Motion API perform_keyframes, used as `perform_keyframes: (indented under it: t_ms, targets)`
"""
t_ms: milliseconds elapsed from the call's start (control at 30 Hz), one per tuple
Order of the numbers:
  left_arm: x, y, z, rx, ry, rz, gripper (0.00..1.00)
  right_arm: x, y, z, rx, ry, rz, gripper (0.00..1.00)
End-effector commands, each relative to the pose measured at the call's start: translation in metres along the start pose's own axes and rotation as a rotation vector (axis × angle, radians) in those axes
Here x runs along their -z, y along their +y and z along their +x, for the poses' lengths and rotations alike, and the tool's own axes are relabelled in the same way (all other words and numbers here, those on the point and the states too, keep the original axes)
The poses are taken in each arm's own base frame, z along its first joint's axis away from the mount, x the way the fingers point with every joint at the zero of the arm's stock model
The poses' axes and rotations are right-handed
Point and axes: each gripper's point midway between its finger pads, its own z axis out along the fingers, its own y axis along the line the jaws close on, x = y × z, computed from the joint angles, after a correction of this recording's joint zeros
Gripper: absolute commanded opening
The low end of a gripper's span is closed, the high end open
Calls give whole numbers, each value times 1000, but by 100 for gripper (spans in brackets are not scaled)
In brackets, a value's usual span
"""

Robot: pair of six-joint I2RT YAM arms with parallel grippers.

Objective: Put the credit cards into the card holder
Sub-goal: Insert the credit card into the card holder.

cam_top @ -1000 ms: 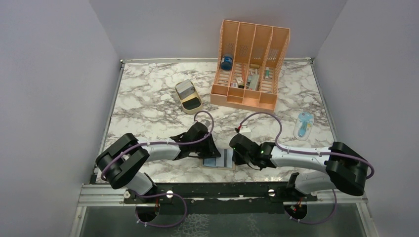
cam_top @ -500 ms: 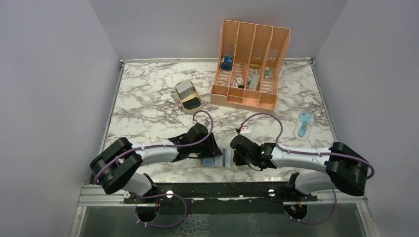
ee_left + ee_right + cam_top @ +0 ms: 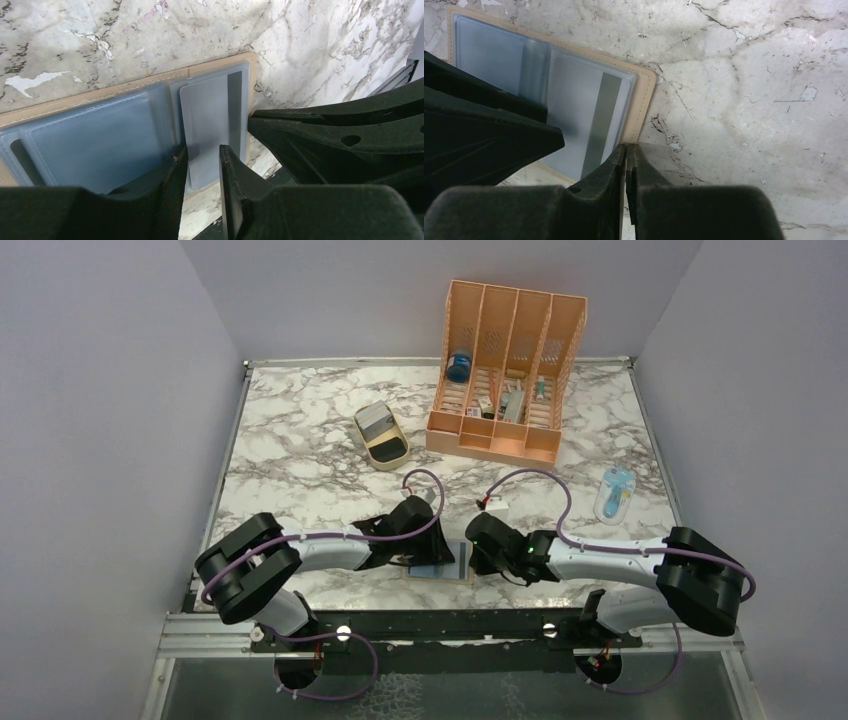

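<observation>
The tan card holder (image 3: 440, 564) lies open and flat near the table's front edge, its light-blue pockets facing up. A grey credit card (image 3: 210, 125) with a dark stripe sits partly in the right pocket, and its near end sticks out. My left gripper (image 3: 202, 162) is low over that end, its jaws a little apart and the card flat beneath them. My right gripper (image 3: 626, 147) is shut, its tips on the card holder's tan right edge (image 3: 644, 100). Another silver-grey credit card (image 3: 374, 419) leans in the tan oval tray (image 3: 388, 465).
An orange slotted organizer (image 3: 505, 370) with small items stands at the back. A blue and white object (image 3: 614, 494) lies at the right. The two grippers (image 3: 428, 554) (image 3: 472, 558) are close together at the card holder, near the table's front edge.
My left gripper has shifted slightly over the card holder, and its jaws widened and then narrowed. The right gripper stayed shut at the card holder's edge.
</observation>
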Motion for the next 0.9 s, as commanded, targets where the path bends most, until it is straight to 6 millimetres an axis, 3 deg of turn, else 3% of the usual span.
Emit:
perform_keyframes:
  t_ms: [0,400,733,867]
  targets:
    - [-4,-21,-7,-28,-23,49,32,-5,0,1,3,-17,-2,6]
    - [13,-23,-26,-157,-84,-32,44,15,-2,-19,30,-85,-9,9]
    - [50,-33,-81,-398,-181,-174,69,33,2,-32,30,-130,-44,14]
    - [62,-29,-101,-428,-203,-202,69,41,1,-39,11,-150,-36,18]
